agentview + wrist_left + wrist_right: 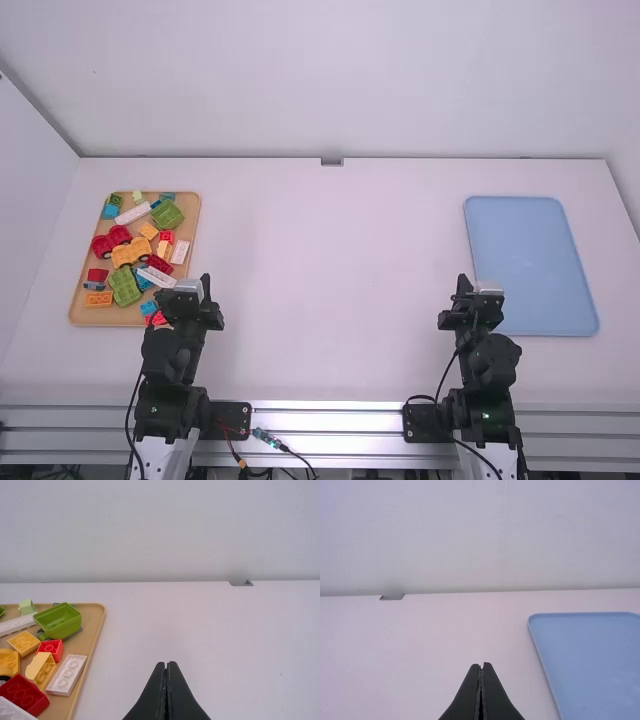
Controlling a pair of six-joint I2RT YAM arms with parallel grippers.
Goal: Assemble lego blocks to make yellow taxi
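With twelve o'clock at the far edge of the worktop (330, 300), the block tray (93, 625) lies at nine o'clock, and the second tray (530, 262) at three. Many blocks (66, 675) lie in the block tray (some are touching), among them the tub block (58, 616), towards one o'clock from its middle.

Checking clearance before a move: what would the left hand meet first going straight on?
Probably the wall: the left hand points past the tray. Its tilt is hard to judge, so the table could come first.
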